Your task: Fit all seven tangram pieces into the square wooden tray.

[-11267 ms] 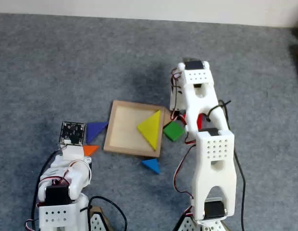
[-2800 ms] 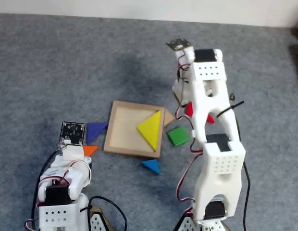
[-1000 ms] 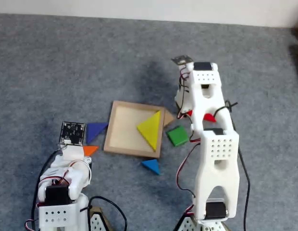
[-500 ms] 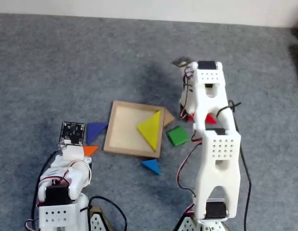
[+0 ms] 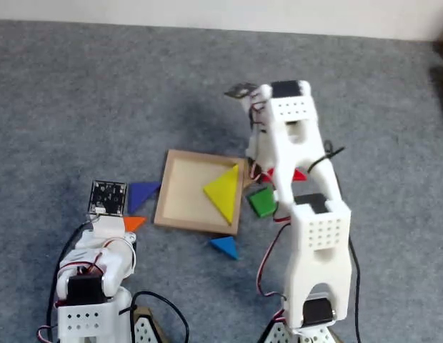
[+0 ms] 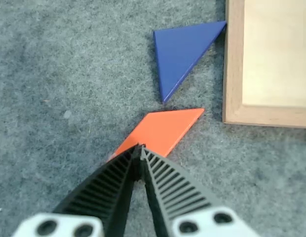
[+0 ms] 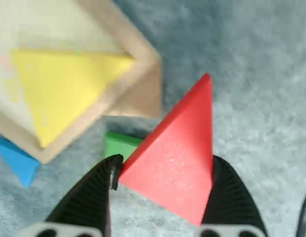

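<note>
- Gripping the red triangle (image 7: 175, 148), the right gripper (image 7: 163, 170) has its fingers clamped on two of the piece's edges, above the grey carpet (image 5: 100, 107) just beside the wooden tray (image 5: 164, 196).
- The right wrist view gives most of the red face. From the high view, red corners peek out on either side of the arm.
- Inside the tray lies the yellow triangle (image 5: 223, 189), against the wall nearer the right arm.
- The green square (image 5: 261, 202) sits just outside that wall, and the light blue triangle (image 5: 224, 245) lies near the tray's front edge.
- The right wrist view shows a plain wooden triangle (image 7: 140, 98) touching the tray's corner.
- The left gripper (image 6: 139, 150) has its fingers together, tips over one end of the orange parallelogram (image 6: 160, 131). The dark blue triangle (image 6: 182, 49) points at the tray's outer wall.
</note>
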